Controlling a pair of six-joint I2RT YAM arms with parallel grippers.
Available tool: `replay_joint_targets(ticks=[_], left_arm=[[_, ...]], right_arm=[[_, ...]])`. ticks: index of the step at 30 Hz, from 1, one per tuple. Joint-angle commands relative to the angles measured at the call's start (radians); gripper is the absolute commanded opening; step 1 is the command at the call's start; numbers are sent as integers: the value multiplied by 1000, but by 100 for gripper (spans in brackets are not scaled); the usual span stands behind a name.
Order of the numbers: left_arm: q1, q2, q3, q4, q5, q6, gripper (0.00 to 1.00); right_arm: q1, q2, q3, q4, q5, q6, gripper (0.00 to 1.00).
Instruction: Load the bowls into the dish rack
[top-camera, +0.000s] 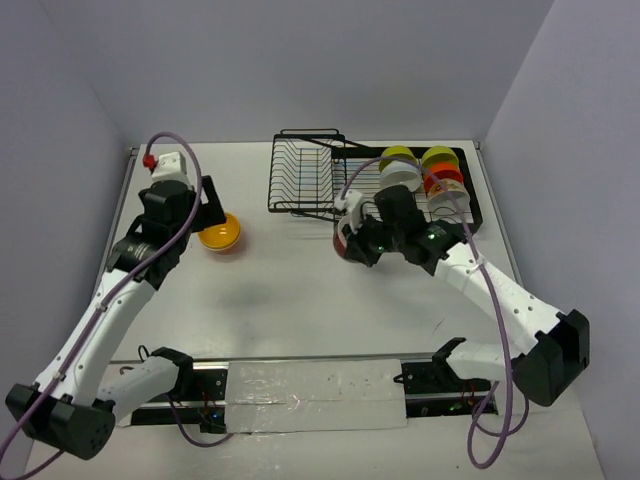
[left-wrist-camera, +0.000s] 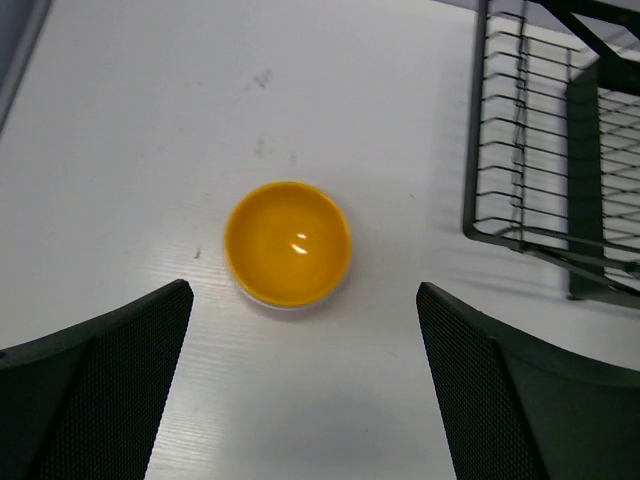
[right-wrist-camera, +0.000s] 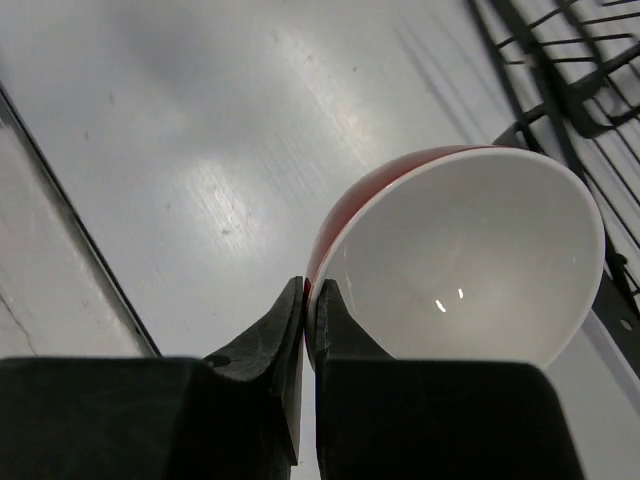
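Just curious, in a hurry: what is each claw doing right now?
Left gripper: open, holding nothing, over the yellow bowl.
Right gripper: shut on the red bowl's rim.

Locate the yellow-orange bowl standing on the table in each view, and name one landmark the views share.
Top external: the yellow-orange bowl is left of centre, on the table, left of the dish rack.
Left wrist: middle of the picture, with the rack at the right.
Right wrist: not in it; only the red bowl shows.
Shared landmark: the dish rack, at the top right corner in the right wrist view.
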Motion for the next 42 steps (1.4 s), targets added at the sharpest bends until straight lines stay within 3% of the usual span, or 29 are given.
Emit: replay_joint_targets(ticks=[1,5,10,11,19,31,42], left_arm=[[45,-85,-109,103,-92,-4,99],[81,-192,-232,221,-117,3,99],[84,-252,-350,353,-187,5,99],[84,-254,-364,373,-196,4,99],[85,-258,-419,580,-223,-27,99],[87,-119,-306,467,-197,-75,99],[85,-59,-249,432,-161,-64,99]], right_arm=[[-129,-55,71,152,-189,118,0],[-283,-48,22,401,-358,332,0],[-421,-14,-106,803,-422,684,0],[-433,6,-135,918,-420,721,0],[-563,153,-218,1282,-452,965,0],[-625,279,-268,1401,-368,1045,0],[-680,405,-354,1640,-317,1178,0]])
